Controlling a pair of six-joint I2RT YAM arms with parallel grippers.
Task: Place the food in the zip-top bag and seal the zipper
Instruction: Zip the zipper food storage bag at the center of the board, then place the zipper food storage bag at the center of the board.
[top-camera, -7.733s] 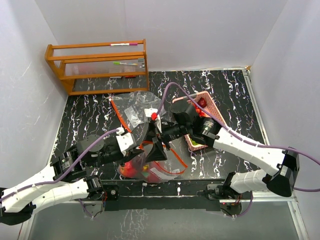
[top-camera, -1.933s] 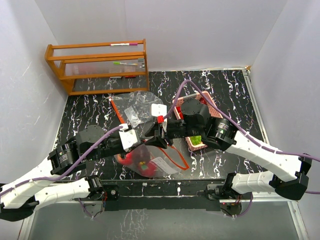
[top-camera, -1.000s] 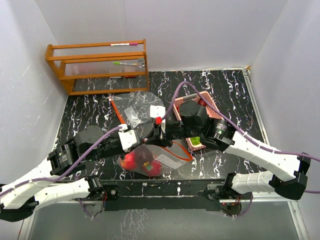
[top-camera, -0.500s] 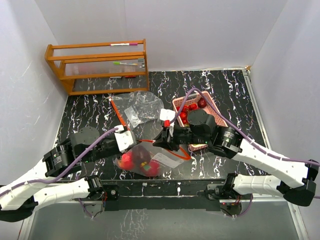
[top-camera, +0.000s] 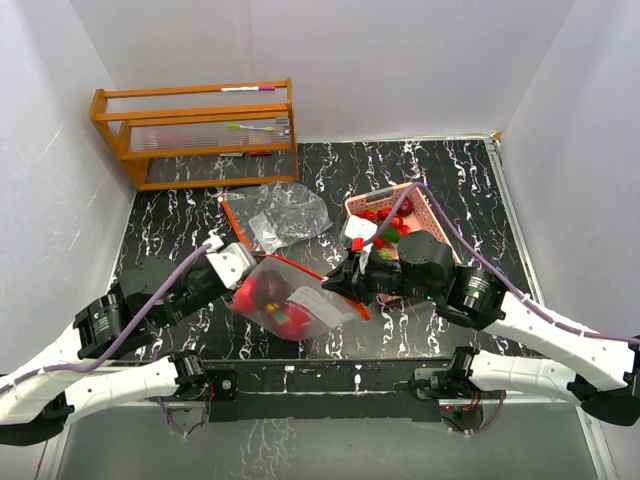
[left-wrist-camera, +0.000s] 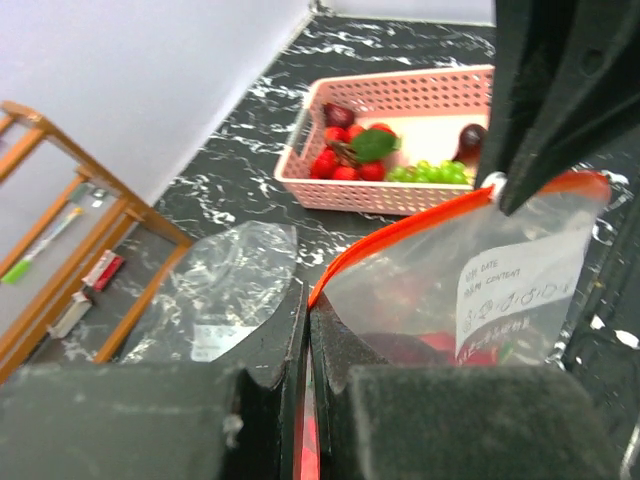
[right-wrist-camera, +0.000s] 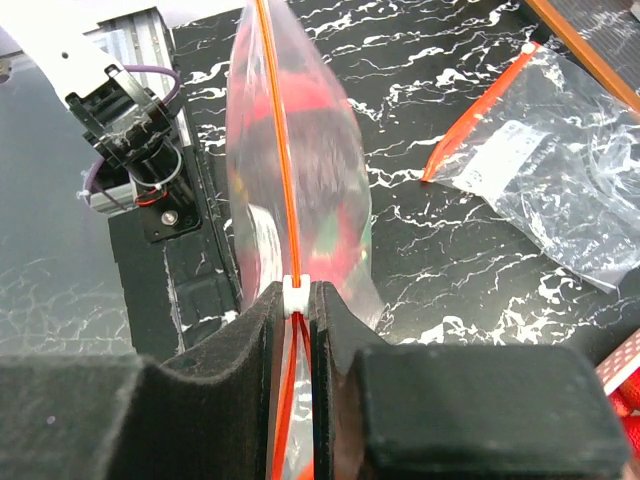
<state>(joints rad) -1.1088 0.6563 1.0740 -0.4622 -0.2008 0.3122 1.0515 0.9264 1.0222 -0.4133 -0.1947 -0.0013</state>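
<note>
Two clamped grips on the zip-top bag (top-camera: 318, 308): left gripper (top-camera: 240, 282), right gripper (top-camera: 350, 284). Food (top-camera: 265, 292) inside, by the table's (top-camera: 170, 230) near edge.

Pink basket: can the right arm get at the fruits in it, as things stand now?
Probably not yet. The right gripper is shut on the slider of the zip-top bag; it must release first. The basket itself lies open beside it, uncovered.
</note>
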